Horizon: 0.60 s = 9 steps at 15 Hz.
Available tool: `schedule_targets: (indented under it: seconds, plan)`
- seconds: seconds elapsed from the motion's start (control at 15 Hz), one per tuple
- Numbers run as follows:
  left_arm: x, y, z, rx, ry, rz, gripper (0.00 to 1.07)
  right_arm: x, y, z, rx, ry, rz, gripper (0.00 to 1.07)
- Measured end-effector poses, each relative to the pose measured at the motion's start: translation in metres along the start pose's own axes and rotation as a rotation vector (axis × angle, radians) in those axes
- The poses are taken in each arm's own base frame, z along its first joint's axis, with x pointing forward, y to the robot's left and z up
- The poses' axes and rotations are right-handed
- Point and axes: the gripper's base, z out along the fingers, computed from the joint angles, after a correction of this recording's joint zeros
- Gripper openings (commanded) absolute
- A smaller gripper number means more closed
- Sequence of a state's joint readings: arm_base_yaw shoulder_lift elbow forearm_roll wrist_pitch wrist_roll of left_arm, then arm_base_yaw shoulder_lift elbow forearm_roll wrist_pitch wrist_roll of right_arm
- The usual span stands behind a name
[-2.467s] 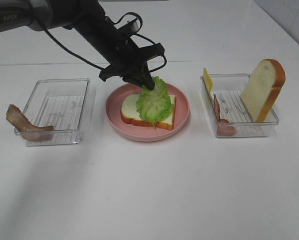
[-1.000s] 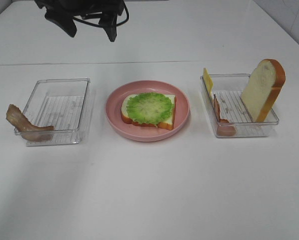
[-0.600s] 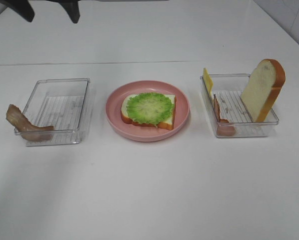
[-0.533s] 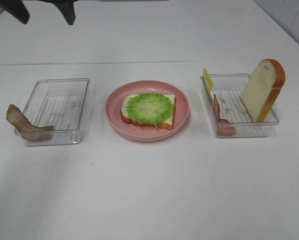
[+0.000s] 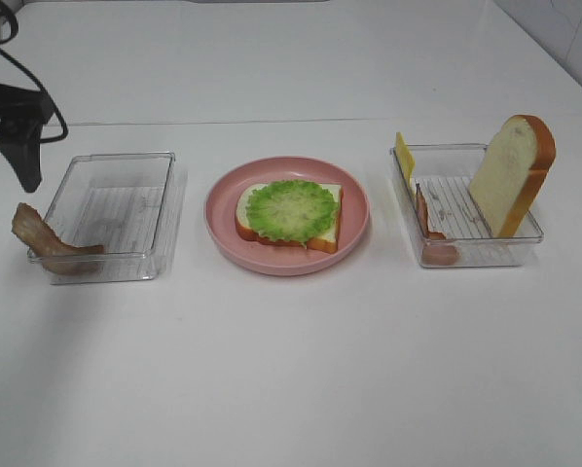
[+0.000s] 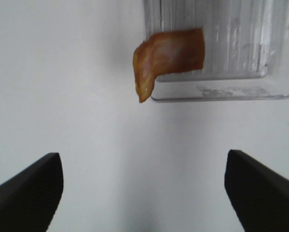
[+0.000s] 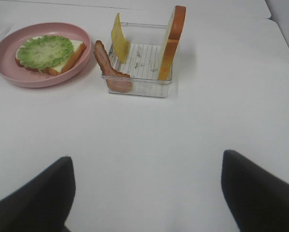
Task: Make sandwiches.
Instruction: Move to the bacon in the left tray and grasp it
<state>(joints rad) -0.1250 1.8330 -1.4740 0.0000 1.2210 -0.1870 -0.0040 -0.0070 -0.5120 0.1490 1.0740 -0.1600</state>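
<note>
1. Pink, round and plastic, a plate (image 5: pixel 357 216) sits mid-table on the white tabletop (image 5: pixel 291 370), between two clear trays.
2. The started sandwich (image 5: pixel 272 233) lies on this plate. It is one flat white toy bread slice with orange-brown crust (image 5: pixel 322 236) and a ruffled round green lettuce leaf (image 5: pixel 293 202) spread over its top.
3. The left clear ribbed plastic tray (image 5: pixel 116 158) stands near the plate but apart from it. A brown wavy bacon strip (image 5: pixel 46 243) is draped over its near outer corner, with one end inside and the other hanging outside above the tabletop.
4. The right clear ribbed plastic tray (image 5: pixel 466 255) holds three pieces:
   - A second white bread slice with orange-brown crust (image 5: pixel 510 175) stands on edge, leaning at the tray's outer side.
   - A thin yellow cheese slice (image 5: pixel 404 156) stands at the far corner nearest the plate.
   - A reddish-brown bacon strip (image 5: pixel 429 229) leans along the wall on the plate's side.
5. The left gripper (image 6: pixel 144 191) is black, with its jaws spread wide and nothing between them. It hovers over bare tabletop just outside the left tray, with the draped bacon strip ahead of it and untouched.
6. The right gripper (image 7: pixel 147 193) also has its jaws released wide and is empty. It hangs over bare tabletop, well apart from the right tray and the plate.
</note>
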Motion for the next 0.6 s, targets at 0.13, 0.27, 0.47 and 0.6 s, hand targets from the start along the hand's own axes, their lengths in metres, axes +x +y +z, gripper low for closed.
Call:
schedule_targets:
  seconds: [0.13,0.27,0.47,0.6]
  plan:
    - [0.006,0.001,0.018,-0.008,0.041,-0.009,0.86,0.000,0.000,0.000,0.000,0.000,0.000,0.78]
    - [0.001,0.000,0.041,-0.011,0.054,-0.019,0.80,0.000,0.000,0.000,0.000,0.000,0.000,0.78]
    - [-0.011,-0.002,0.067,-0.005,0.025,-0.022,0.75,0.000,0.000,0.000,0.000,0.000,0.000,0.78]
    - [-0.017,-0.003,0.079,0.000,-0.001,-0.022,0.72,0.000,0.000,0.000,0.000,0.000,0.000,0.78]
